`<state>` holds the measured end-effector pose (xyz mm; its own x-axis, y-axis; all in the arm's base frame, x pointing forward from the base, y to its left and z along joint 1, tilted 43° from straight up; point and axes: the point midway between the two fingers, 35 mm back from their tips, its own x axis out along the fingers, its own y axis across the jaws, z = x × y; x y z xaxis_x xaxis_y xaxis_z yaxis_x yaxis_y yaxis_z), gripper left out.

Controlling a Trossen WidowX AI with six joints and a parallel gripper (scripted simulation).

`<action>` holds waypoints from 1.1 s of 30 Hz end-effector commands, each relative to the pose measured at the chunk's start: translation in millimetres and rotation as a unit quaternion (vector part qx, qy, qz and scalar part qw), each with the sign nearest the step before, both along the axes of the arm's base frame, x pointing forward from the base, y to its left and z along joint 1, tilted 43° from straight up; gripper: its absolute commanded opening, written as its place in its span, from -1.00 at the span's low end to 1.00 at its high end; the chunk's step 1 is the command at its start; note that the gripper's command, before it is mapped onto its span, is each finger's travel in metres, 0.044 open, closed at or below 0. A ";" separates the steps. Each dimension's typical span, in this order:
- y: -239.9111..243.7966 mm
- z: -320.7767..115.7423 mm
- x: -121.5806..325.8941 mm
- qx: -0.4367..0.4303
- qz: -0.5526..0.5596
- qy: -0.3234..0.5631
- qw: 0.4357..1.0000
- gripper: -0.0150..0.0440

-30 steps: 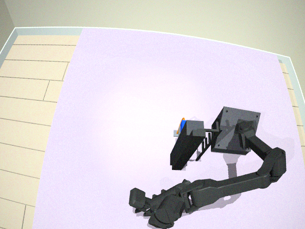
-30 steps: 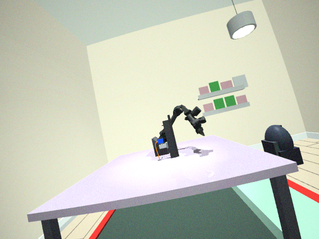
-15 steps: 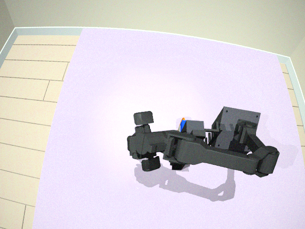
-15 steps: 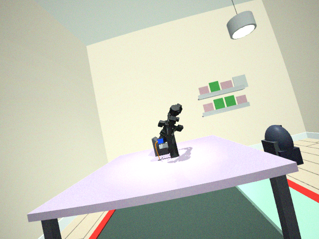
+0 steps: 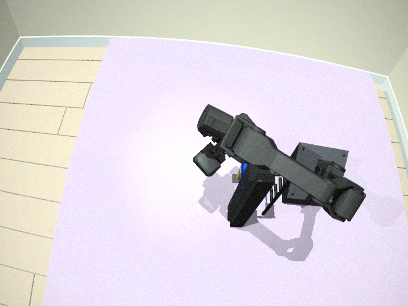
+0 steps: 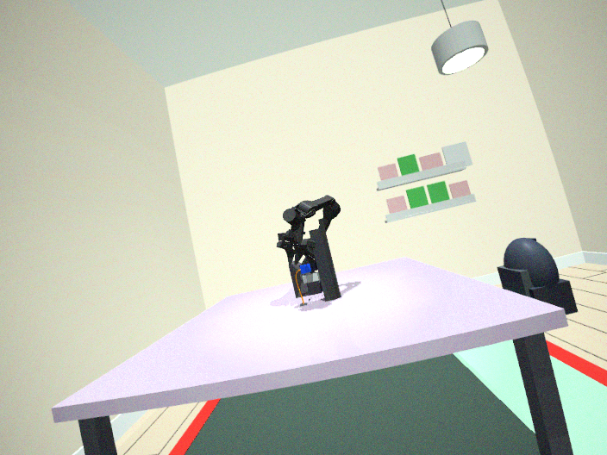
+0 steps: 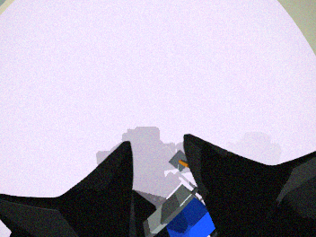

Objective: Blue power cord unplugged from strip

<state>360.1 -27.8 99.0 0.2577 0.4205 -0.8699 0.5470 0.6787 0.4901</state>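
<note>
My jaws (image 5: 221,152) (image 6: 299,261) stand partly spread, with a gap between the tips and nothing pinched in it. The blue plug (image 5: 244,168) (image 6: 304,268) (image 7: 195,223) sits low in my wrist view, partly behind one finger and next to a pale grey block (image 6: 309,277) (image 7: 163,210); I can't tell how deeply it is seated, or whether that block is part of the strip. The orange cord (image 5: 237,174) (image 6: 297,283) (image 7: 183,163) runs from it down toward the table (image 6: 303,343). I judge the step in hand to be lining up for a grip. I should open a little wider before going in, turn my fingers to match the plug's slanted sides, and centre it between my pads, since a finger coming in off-centre could knock it. I want the plug's body, never the cord, and room from the tall black block (image 5: 250,197) (image 6: 324,267). Once gripped squarely, I should pull straight along the plug's own line, without twisting, then spread wide and back off without snagging the cord.
</note>
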 end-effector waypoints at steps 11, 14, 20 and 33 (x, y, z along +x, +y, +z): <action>-12.3 -35.5 -84.2 0.182 -0.265 0.333 0.887 0.05; -12.3 -35.5 -84.2 0.182 -0.265 0.333 0.887 0.05; -11.9 -35.2 -83.7 0.182 -0.265 0.333 0.887 0.05; 2.1 -22.1 -85.7 0.182 -0.265 0.333 0.887 0.05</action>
<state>275.1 -30.4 71.4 -0.0220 0.6744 -0.7380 0.9916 0.1090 0.0700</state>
